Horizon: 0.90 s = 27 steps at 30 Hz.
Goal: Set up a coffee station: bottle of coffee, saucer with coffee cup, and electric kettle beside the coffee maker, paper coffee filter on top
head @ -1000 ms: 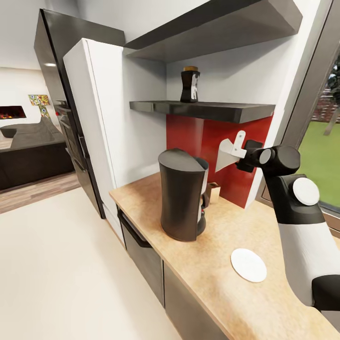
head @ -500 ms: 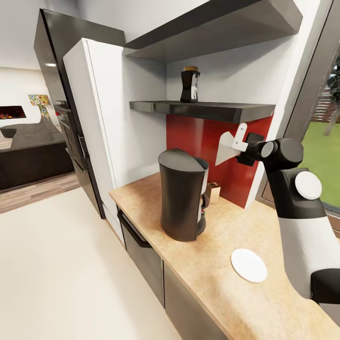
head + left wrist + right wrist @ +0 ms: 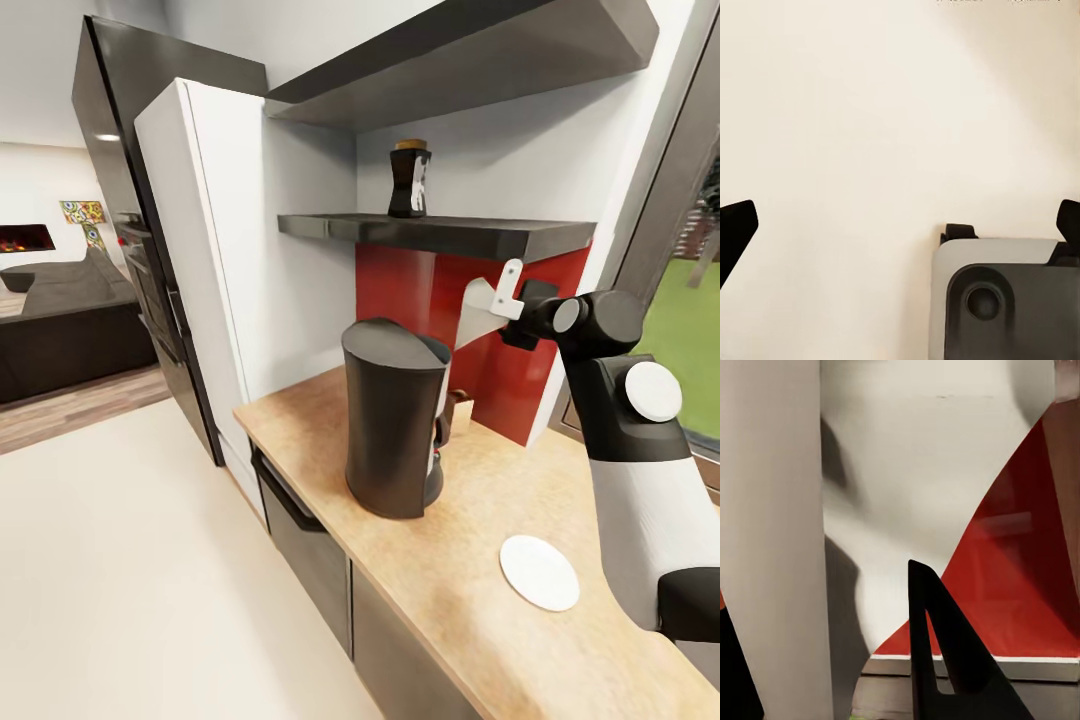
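Note:
The black coffee maker [image 3: 394, 430] stands on the wooden countertop [image 3: 480, 490]. My right gripper [image 3: 503, 303] hovers above and to the right of it, in front of the red backsplash, shut on a white paper coffee filter [image 3: 477, 322]. In the right wrist view the filter [image 3: 780, 547] spreads wide beside one black finger [image 3: 937, 660]. The dark bottle of coffee [image 3: 408, 180] stands on the lower shelf [image 3: 470, 235]. A white saucer [image 3: 540, 572] lies on the counter near my right arm. My left gripper [image 3: 902, 225] is open over the pale floor.
A small brown object [image 3: 461, 408] sits behind the coffee maker; I cannot tell what it is. A tall white cabinet [image 3: 230, 250] and black fridge [image 3: 130, 200] stand left of the counter. A window [image 3: 690, 300] is at the right. My own base [image 3: 1005, 300] appears under the left gripper.
My right gripper rose slightly with the filter held in it. The whole head view has shifted a little, so the camera moved; the counter's things stay put.

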### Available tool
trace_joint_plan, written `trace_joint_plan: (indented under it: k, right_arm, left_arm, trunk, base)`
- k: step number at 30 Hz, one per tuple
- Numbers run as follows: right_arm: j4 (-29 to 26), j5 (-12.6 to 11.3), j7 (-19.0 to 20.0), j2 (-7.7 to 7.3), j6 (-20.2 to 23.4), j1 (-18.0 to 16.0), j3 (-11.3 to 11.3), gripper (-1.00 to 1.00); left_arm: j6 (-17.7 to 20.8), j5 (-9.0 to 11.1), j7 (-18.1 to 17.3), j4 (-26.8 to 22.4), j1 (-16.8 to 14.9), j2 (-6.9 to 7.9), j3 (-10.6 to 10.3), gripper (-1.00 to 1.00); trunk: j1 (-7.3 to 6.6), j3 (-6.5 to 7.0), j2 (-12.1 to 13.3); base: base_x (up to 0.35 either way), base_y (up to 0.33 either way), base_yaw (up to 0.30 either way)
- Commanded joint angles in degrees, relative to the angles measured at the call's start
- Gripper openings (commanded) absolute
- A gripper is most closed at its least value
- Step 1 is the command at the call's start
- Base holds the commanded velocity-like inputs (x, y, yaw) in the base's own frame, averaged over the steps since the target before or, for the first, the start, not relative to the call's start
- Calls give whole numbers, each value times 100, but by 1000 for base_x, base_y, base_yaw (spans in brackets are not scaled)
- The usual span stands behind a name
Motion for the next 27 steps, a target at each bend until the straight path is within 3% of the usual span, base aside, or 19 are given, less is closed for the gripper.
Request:
trace_joint_plan:
  k: [1, 27]
  right_arm:
    - [-2, 37, 20, -7, 114, -8, 13, -100]
    - [16, 37, 21, 2, 117, -8, 21, -100]
  left_arm:
    - [-20, -9, 2, 5, -5, -1, 26, 100]
    - [-20, 0, 2, 12, -5, -1, 26, 100]
  trunk:
    - [5, -13, -10]
    - [5, -13, -10]
  base:
    - [91, 18, 0]
    - [72, 63, 0]
